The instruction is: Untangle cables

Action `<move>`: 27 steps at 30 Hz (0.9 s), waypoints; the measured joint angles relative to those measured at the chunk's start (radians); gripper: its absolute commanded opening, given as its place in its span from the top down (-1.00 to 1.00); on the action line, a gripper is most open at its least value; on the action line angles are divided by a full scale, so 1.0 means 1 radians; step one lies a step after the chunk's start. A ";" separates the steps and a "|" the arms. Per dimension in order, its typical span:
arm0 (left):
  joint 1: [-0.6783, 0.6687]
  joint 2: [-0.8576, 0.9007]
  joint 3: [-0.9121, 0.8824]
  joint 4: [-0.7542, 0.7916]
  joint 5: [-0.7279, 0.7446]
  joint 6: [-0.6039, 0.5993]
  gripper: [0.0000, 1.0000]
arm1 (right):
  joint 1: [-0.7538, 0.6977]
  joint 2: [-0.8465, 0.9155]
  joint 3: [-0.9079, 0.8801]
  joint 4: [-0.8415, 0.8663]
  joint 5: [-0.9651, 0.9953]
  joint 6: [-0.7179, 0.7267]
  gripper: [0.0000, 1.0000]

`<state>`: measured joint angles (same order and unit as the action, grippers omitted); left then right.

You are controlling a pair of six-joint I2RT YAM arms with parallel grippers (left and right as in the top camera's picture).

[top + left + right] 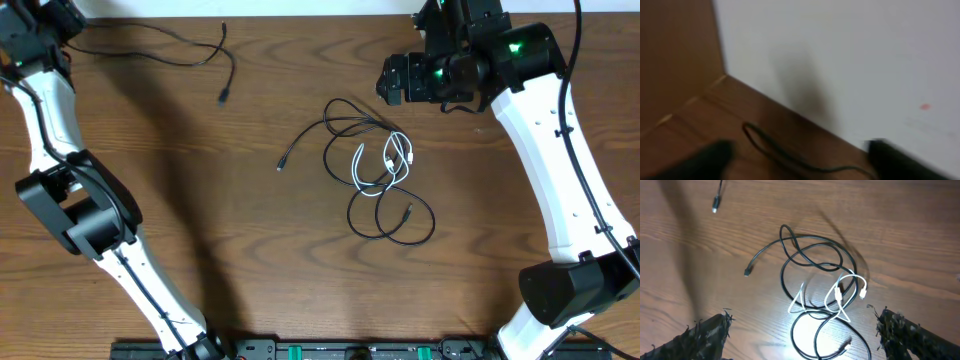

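Observation:
The cables lie tangled mid-table: a short white cord (388, 163) wound through long thin black loops (372, 208), with one black plug end (282, 165) sticking out to the left. In the right wrist view the white cord (840, 297) and the black loops (812, 255) lie between and ahead of the fingers. My right gripper (807, 340) is wide open and empty, hovering above the tangle's far right side (400, 80). A separate black cable (200, 55) lies at the far left, also blurred in the left wrist view (790, 156). My left gripper (800, 162) is open above it.
The table's back edge meets a white wall (850, 60) close to the left gripper. The left arm (60, 180) runs down the left side and the right arm (560, 170) down the right side.

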<state>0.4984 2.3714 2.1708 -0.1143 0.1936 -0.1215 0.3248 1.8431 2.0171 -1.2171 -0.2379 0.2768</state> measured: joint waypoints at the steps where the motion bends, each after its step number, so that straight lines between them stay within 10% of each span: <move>1: 0.001 0.000 0.000 -0.016 -0.012 0.004 -1.00 | 0.000 0.000 -0.001 -0.002 0.000 0.000 -0.87; 27: -0.240 0.000 0.000 -0.533 -0.119 0.075 -0.49 | 0.000 0.000 -0.010 -0.038 0.000 0.000 -0.89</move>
<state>0.2581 2.3714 2.1708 -0.6468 0.0746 -0.0467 0.3248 1.8431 2.0071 -1.2549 -0.2379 0.2768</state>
